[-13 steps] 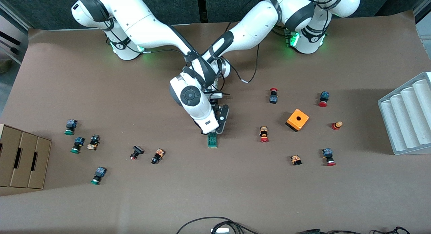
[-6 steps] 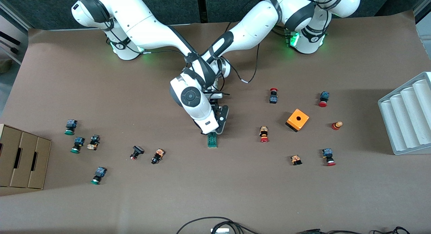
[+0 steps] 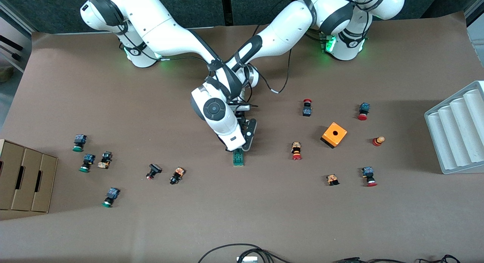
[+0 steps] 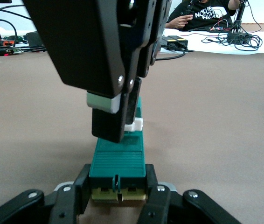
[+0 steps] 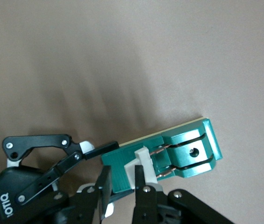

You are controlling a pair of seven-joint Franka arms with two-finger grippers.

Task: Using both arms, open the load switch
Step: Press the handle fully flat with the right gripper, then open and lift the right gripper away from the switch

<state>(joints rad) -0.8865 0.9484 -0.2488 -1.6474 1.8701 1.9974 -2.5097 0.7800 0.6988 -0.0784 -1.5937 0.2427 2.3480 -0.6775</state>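
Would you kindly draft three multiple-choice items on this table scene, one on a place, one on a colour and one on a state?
1. Where does the slim dark-green load switch lie?
A. on the brown table
B. in the white ridged tray
C. on the orange cube box

2. What colour is the switch's small sliding piece?
A. red
B. white
C. orange

3. How does the left gripper stand?
A. wide open above the switch
B. shut on the switch's end
C. shut on a push button

Key: 1 A, it rests on bare table; 2 B, white in both wrist views; 3 B, its fingers clamp the switch's end while the right gripper pinches the sliding piece.
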